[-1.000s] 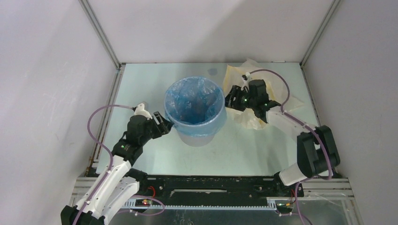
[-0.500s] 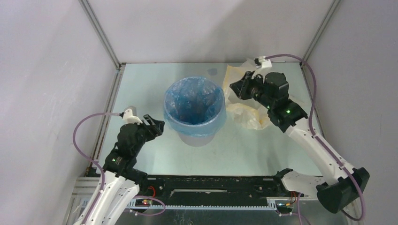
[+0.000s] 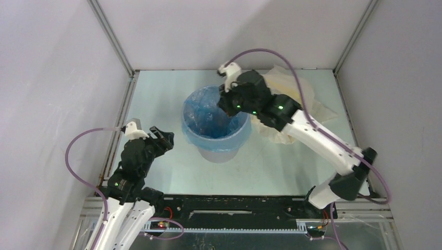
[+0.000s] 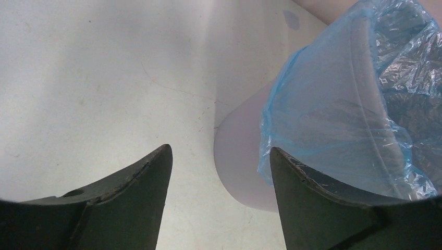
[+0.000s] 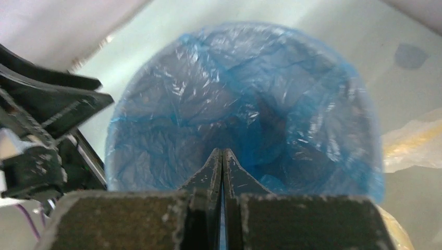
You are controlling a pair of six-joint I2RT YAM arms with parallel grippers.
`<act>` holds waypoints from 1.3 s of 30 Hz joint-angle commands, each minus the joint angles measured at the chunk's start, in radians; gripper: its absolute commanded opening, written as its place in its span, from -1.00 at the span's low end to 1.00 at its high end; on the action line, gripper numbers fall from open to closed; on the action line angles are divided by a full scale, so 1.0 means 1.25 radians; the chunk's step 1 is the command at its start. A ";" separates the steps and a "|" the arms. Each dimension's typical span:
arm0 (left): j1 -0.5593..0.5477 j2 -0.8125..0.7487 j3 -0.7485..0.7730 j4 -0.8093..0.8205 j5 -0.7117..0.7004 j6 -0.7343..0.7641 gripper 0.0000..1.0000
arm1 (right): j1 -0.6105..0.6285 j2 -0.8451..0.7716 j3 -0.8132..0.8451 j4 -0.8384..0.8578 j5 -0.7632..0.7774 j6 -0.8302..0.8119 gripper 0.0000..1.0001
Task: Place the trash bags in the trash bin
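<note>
Hovering above the mouth of the trash bin (image 4: 237, 156), the right gripper (image 5: 222, 152) has its 2 fingers clenched flat against each other, and nothing shows pinched between them. Directly beneath and ahead of those closed tips lies the blue trash bag (image 5: 234, 94), spread inside the bin as a liner, its crinkled film filling the opening. Its edge is turned out over the rim and hangs partway down the outer wall. The left gripper (image 4: 219, 149) is released, jaws spread wide and holding nothing. The bin's wall, with the bag's hanging hem, stands ahead of its gap and clear of both tips, with bare table (image 4: 78, 78) to the left of them. A pale yellow bag (image 3: 312, 99) lies on the table behind the right arm, outside the bin.

By my reading the main work is done: 1 bag is seated in the bin. What may remain is pressing the film deeper or tidying the hem, then drawing both arms clear.
</note>
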 commanded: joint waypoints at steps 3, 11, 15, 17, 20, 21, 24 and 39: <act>0.003 -0.022 0.019 -0.014 -0.029 0.020 0.53 | 0.048 0.186 0.165 -0.253 0.039 -0.086 -1.00; 0.003 -0.001 0.010 0.007 0.002 0.021 0.51 | 0.075 0.312 0.197 -0.316 0.091 -0.094 -1.00; 0.003 0.012 -0.009 0.041 0.037 0.007 0.50 | 0.079 0.345 0.188 -0.333 0.120 -0.103 -1.00; 0.003 0.019 -0.028 0.074 0.062 -0.003 0.45 | 0.079 0.359 0.179 -0.336 0.119 -0.105 -1.00; 0.003 0.037 -0.051 0.113 0.092 -0.017 0.41 | 0.079 0.379 0.167 -0.341 0.116 -0.102 -1.00; 0.003 0.047 -0.055 0.123 0.099 -0.019 0.40 | 0.079 0.386 0.163 -0.342 0.115 -0.101 -1.00; 0.003 0.069 -0.060 0.144 0.112 -0.022 0.40 | 0.078 0.400 0.147 -0.342 0.116 -0.093 -1.00; 0.003 0.122 -0.036 0.151 0.177 0.019 0.39 | 0.046 0.443 0.045 -0.277 0.034 -0.066 -1.00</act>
